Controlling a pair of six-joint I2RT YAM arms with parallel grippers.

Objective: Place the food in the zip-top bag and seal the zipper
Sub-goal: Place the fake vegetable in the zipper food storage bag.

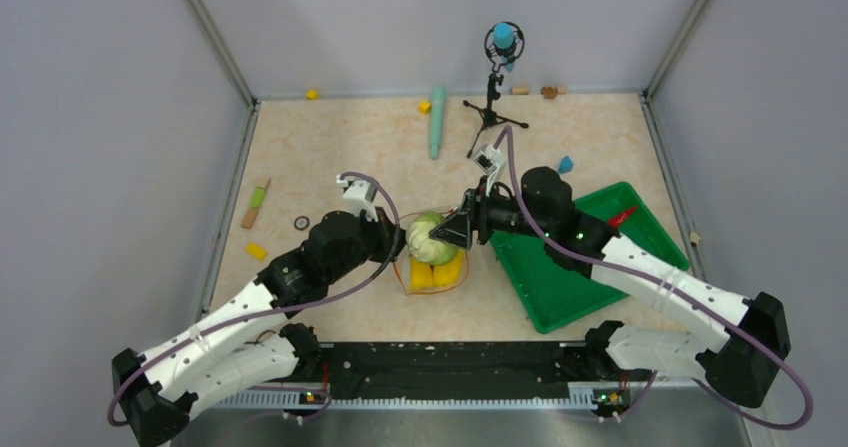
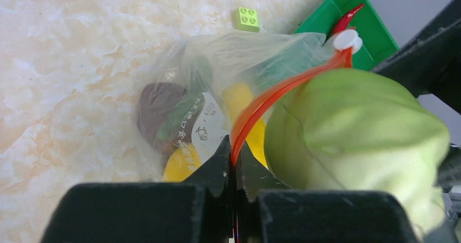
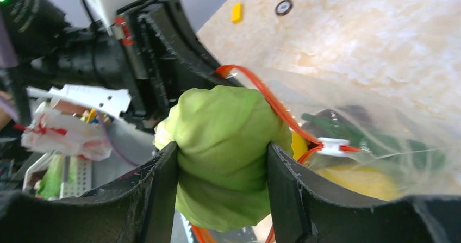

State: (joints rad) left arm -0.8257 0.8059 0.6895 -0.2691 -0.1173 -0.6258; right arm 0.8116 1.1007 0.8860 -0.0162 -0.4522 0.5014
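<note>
Pinching the zipper [image 2: 272, 93] with the left gripper [image 2: 235, 164], jaws closed flat on the orange-red strip at the near edge of the zip-top bag [image 2: 217, 58] mouth. Gripped the green leafy ball [image 3: 217, 118] in the right gripper [image 3: 222, 148], jaws about half spread and pressed on both flanks of it, right at the bag's mouth and touching the strip. Saw yellow pieces [image 2: 182, 164] and the dark red round piece [image 2: 157, 107] inside the clear plastic, beside the white label [image 2: 204, 126]. Found the white slider [image 2: 347, 39] at the strip's far end, toward the green tray [image 1: 560, 287]. Spotted the red chili [image 1: 622, 215] in that tray, near its far edge. Noted both wrists crowded nose to nose over the bag at mid-table, with the tray's edge just beside on the right. Had open tabletop [image 1: 330, 147] only beyond, toward the teal stick [image 1: 437, 122] and the back wall.
</note>
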